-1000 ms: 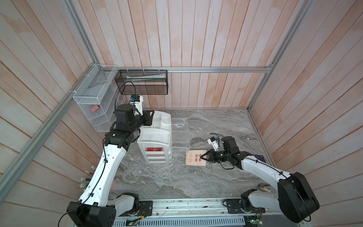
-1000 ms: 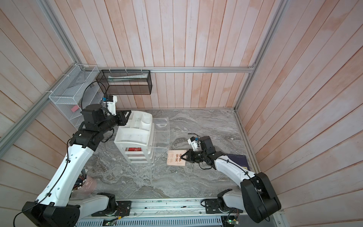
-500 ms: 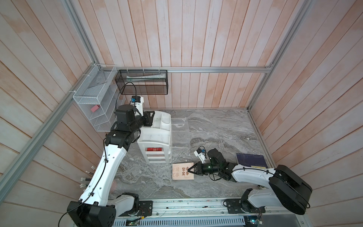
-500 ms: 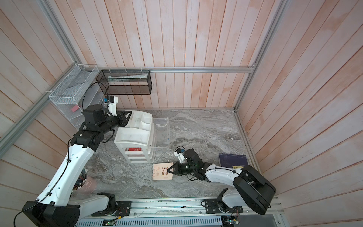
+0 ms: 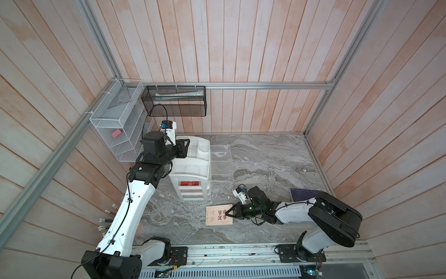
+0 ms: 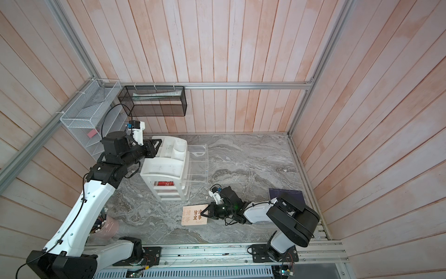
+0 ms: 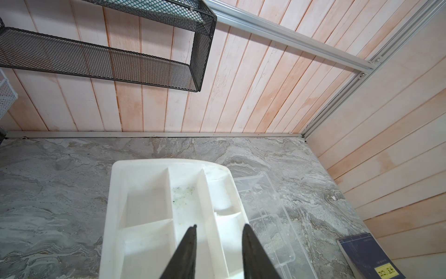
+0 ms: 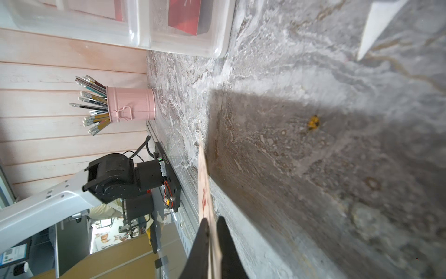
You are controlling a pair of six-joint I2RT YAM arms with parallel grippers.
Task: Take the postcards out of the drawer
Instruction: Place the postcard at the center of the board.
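The grey marble tabletop (image 5: 265, 157) sits between pale wood-plank walls. Near its front edge the right gripper (image 5: 228, 213) is pinched on 1 edge of the cream postcard (image 5: 214, 216). 1 red postcard (image 5: 189, 184) shows inside the white drawer unit (image 5: 190, 169). The left gripper (image 7: 218, 232) rests over the unit's top tray, jaws apart.

The cream postcard (image 5: 218, 215) (image 6: 194, 215), at 5 o'clock from the white drawers (image 5: 190, 174), says 诸事皆宜 in reddish brown. The same words stand in pale orange at 9 o'clock of the brown ones. The white words on the red card (image 5: 190, 184) and the marks on the yellow label (image 7: 386, 273) of the navy booklet (image 7: 362, 253) are too small to read.
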